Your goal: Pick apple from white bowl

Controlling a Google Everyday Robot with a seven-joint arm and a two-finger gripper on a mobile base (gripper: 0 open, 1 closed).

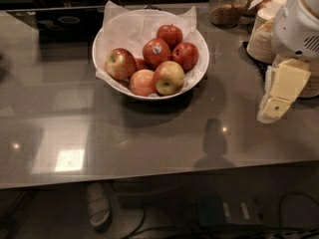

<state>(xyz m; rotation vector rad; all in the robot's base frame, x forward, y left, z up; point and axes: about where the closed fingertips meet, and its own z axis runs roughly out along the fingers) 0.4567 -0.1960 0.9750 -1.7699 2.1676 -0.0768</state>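
The white bowl (115,31), wide and lined with crumpled white paper, sits at the back middle of the grey counter. It holds several apples. The apple (120,63), red with yellow-green around its stem dimple, lies at the bowl's left side. A dark red apple with a white sticker (156,52) is in the middle, and a mostly yellow-green apple (169,77) is at the front. My gripper (279,91), cream coloured below a white wrist, hangs at the right edge of the view, well to the right of the bowl and touching nothing.
Stacks of pale paper bowls (261,36) stand at the back right behind the gripper. A glass jar (227,6) stands behind the bowl to the right. The counter's front edge (149,176) runs across the lower view, with cables and a sandal on the floor below.
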